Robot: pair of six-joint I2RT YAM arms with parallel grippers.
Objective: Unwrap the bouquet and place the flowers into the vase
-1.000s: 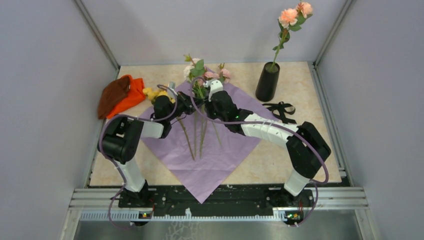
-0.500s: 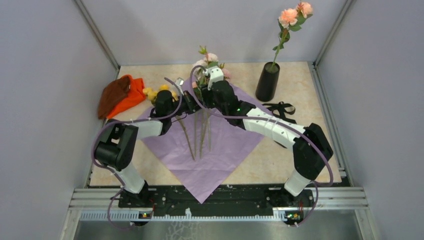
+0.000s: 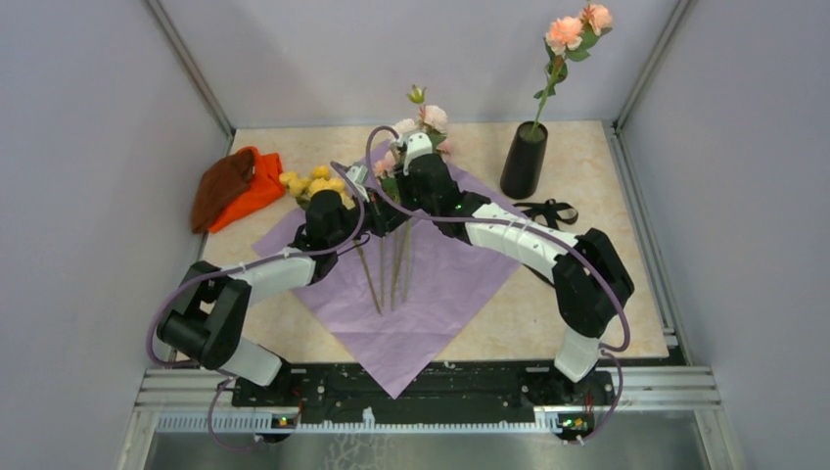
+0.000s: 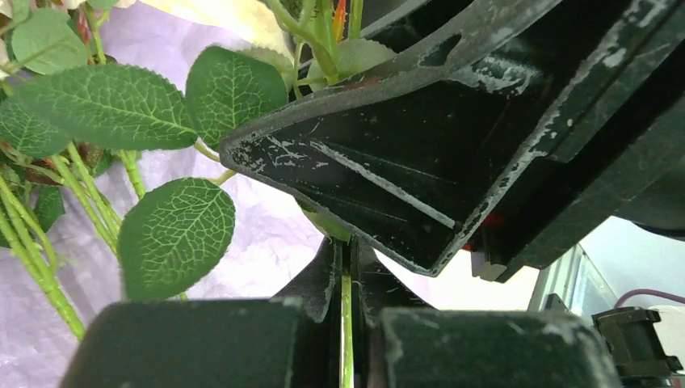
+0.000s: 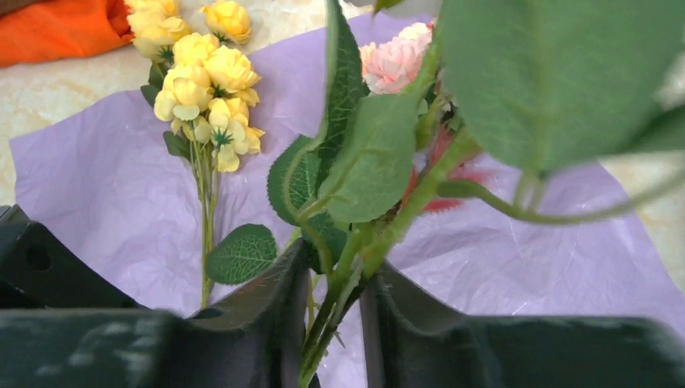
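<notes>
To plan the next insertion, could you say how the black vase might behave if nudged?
The vase is tall and narrow, so it probably tips easily. The long flower in it rises above the rim, likely adding top weight.

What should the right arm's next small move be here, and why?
Probably a straight lift by the right gripper. It is shut on the pink flowers' stems, the left gripper pinches one thin stem close beside it, and the long stem ends hang low over the lilac paper. Lifting would clear them for the vase, which already holds a peach rose.
</notes>
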